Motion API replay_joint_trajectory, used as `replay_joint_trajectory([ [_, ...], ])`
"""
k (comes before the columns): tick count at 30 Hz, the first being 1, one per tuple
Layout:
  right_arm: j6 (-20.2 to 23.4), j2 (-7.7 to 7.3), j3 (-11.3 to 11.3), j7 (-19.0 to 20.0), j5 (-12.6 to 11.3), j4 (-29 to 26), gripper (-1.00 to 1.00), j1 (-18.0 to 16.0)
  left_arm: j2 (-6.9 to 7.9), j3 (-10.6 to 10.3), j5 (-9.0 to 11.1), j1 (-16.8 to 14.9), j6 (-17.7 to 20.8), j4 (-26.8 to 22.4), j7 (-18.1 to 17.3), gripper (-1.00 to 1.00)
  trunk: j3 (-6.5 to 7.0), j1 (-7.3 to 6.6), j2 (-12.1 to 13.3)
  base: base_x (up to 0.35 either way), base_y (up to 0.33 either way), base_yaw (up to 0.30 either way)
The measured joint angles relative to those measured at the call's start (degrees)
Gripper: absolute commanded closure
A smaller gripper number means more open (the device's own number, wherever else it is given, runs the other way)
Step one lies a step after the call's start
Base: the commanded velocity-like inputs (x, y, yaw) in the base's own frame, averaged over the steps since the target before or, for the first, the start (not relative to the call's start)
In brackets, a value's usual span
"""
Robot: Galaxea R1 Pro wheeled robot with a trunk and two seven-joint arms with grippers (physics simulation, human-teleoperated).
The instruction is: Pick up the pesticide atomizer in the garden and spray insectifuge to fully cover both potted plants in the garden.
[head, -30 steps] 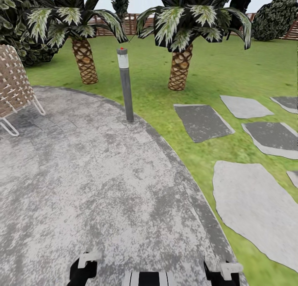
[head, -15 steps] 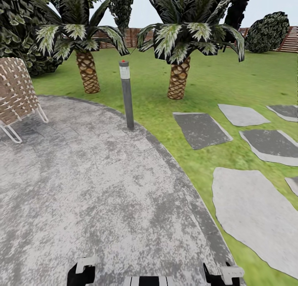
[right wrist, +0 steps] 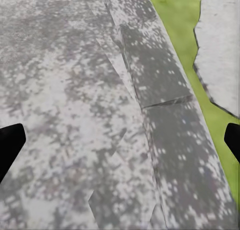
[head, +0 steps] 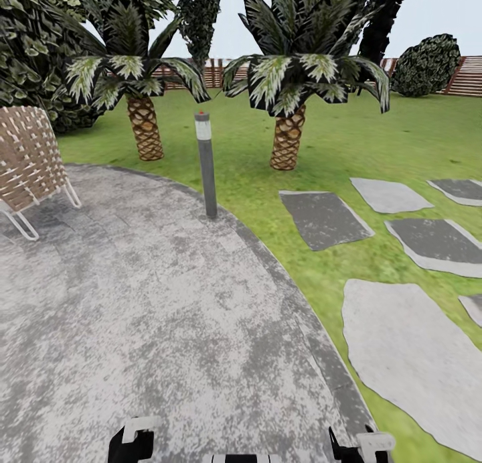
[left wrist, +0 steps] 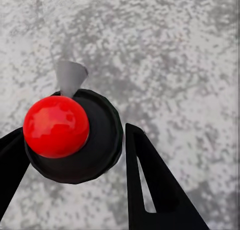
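**Garden crossing, atomizer in left gripper, right gripper empty**

Mottled grey paving [head: 167,315] under both grippers, green lawn [head: 402,135] off to the right gripper's side, brown slat fence [head: 214,71] far ahead. Well ahead of the grippers: grey bollard [head: 206,165] at the paving's edge, two scaly-trunked palms [head: 288,138] beyond it, woven chair [head: 30,161] out past the left gripper, flat stones [head: 402,342] set in the grass.

Left gripper [left wrist: 73,132] partly closed; red-knobbed black disc [left wrist: 56,126] seen between its fingers, held by them. Right gripper [right wrist: 122,140] wide open, nothing but paving between its fingers.

Potted plants: whereabouts not to be told from here, likewise their look. Probably a search leg, with pickup already done.

Risks, as judged: clipping the bollard or chair while driving or turning; rolling off the kerb onto grass and uneven stones; mistaking the palms for the small potted rosettes.
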Motion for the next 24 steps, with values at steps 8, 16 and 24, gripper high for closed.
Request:
replay_joint_trajectory([
  [8, 0.0, 0.0, 0.1, 0.0, 0.0, 0.0, -1.0, 0.0, 0.0, 0.0, 0.0, 0.0, 0.0, 0.0, 0.0, 1.0, 1.44, -1.76, 3.2, 0.0, 0.0, 0.0],
  [16, 0.0, 0.0, 0.1, 0.0, 0.0, 0.0, -1.0, 0.0, 0.0, 0.0, 0.0, 0.0, 0.0, 0.1, 0.0, 1.0, 2.87, -3.51, 6.4, 0.0, 0.0, 0.0],
  [24, 0.0, 0.0, 0.1, 0.0, 0.0, 0.0, -1.0, 0.0, 0.0, 0.0, 0.0, 0.0, 0.0, 0.1, 0.0, 1.0, 4.31, -5.27, 9.6, 0.0, 0.0, 0.0],
])
